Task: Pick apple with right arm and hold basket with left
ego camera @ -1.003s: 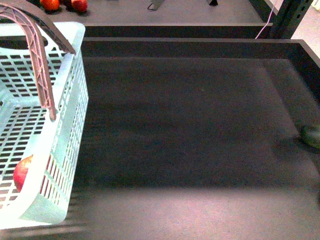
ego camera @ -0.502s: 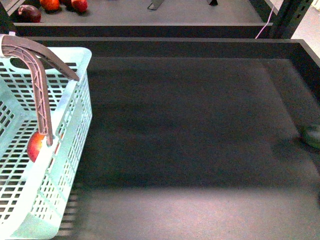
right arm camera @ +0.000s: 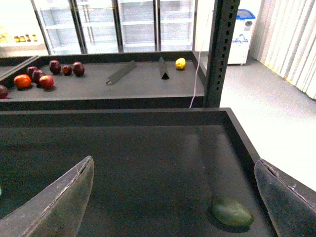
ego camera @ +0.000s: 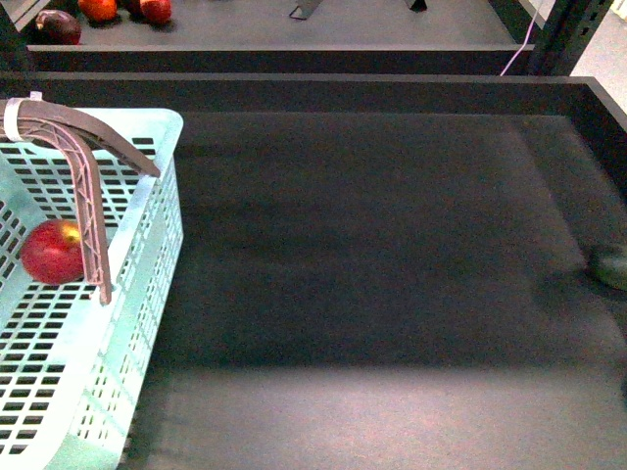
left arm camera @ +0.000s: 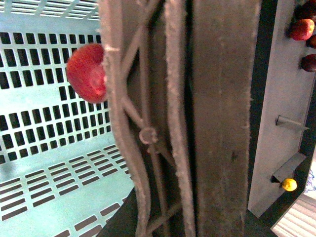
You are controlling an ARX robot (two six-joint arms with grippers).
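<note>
The pale aqua basket (ego camera: 147, 255) stands at the tray's left, with its brown ribbed handles (ego camera: 88, 196) swung up. The red apple (ego camera: 51, 252) lies inside it, behind a handle. In the left wrist view the handles (left arm camera: 148, 133) fill the picture, with the apple (left arm camera: 88, 73) and the slotted basket floor (left arm camera: 44, 163) beyond. My left gripper is shut on the handles; its fingers do not show clearly. My right gripper (right arm camera: 173, 207) is open and empty above the dark tray floor, far from the basket. Its two fingers (right arm camera: 54, 202) stand wide apart.
A dull green round thing (ego camera: 612, 264) lies at the tray's right edge, below my right gripper (right arm camera: 232, 212). The tray has raised dark walls (ego camera: 392, 93). A farther shelf holds small red and dark fruits (right arm camera: 34, 79) and a yellow one (right arm camera: 180, 63). A black post (right arm camera: 219, 49) stands at the right.
The basket has shifted and its handles have come lower and further right in the front view. The apple has rolled from the basket's near corner toward its far side.
</note>
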